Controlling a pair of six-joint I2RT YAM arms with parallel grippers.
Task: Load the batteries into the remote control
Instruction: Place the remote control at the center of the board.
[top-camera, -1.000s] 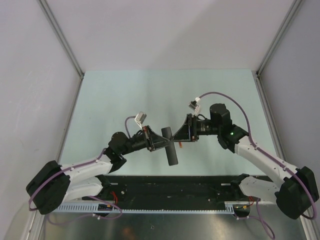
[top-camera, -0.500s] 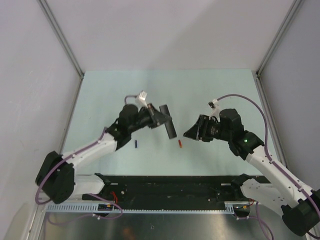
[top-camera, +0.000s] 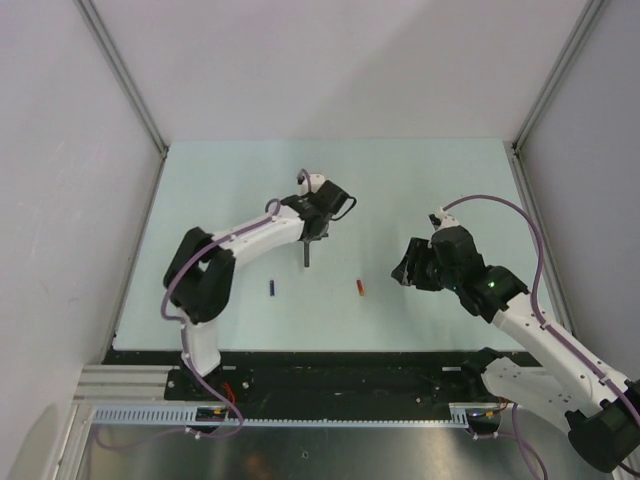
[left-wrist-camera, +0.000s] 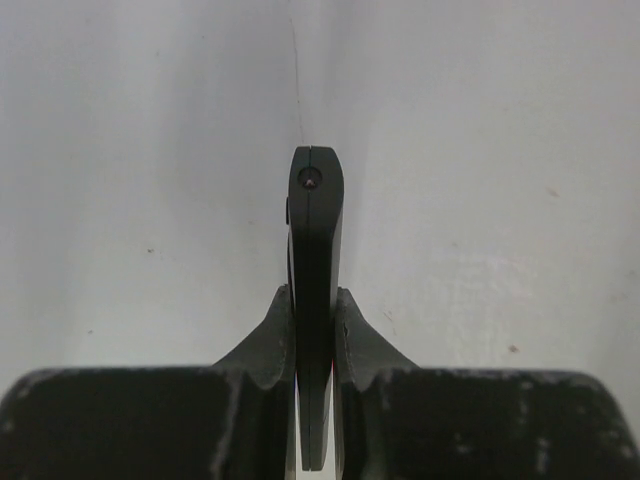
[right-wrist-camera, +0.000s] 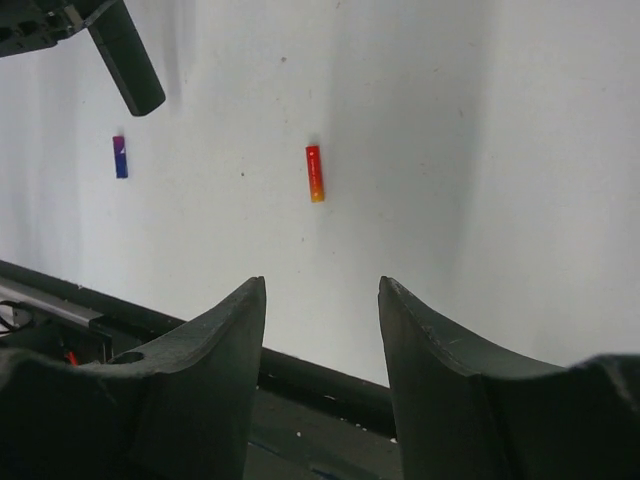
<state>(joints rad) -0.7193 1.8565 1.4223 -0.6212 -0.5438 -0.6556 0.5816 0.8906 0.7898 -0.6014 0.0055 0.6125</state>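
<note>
The remote control (left-wrist-camera: 316, 240), a slim black bar, is clamped edge-on between the fingers (left-wrist-camera: 352, 325) of my left gripper (left-wrist-camera: 314, 292). From above, the left gripper (top-camera: 312, 232) reaches over the table's middle with the remote control (top-camera: 306, 253) pointing down toward the table. Two batteries lie loose on the table: a dark blue one (top-camera: 272, 287) and an orange-red one (top-camera: 360, 288). My right gripper (top-camera: 405, 268) hovers open and empty to the right of the orange-red battery (right-wrist-camera: 314, 173). The right wrist view also shows the blue battery (right-wrist-camera: 120, 157) and the remote control (right-wrist-camera: 125, 55).
The pale green table (top-camera: 450, 180) is walled by white panels and metal posts at the back and sides. A black rail (top-camera: 340, 365) with the arm bases runs along the near edge, and this rail (right-wrist-camera: 300, 380) shows below the right fingers.
The grippers were together at the remote one second ago. The left arm has swung back and left, turning the remote edge-on. The right gripper has pulled away rightward.
</note>
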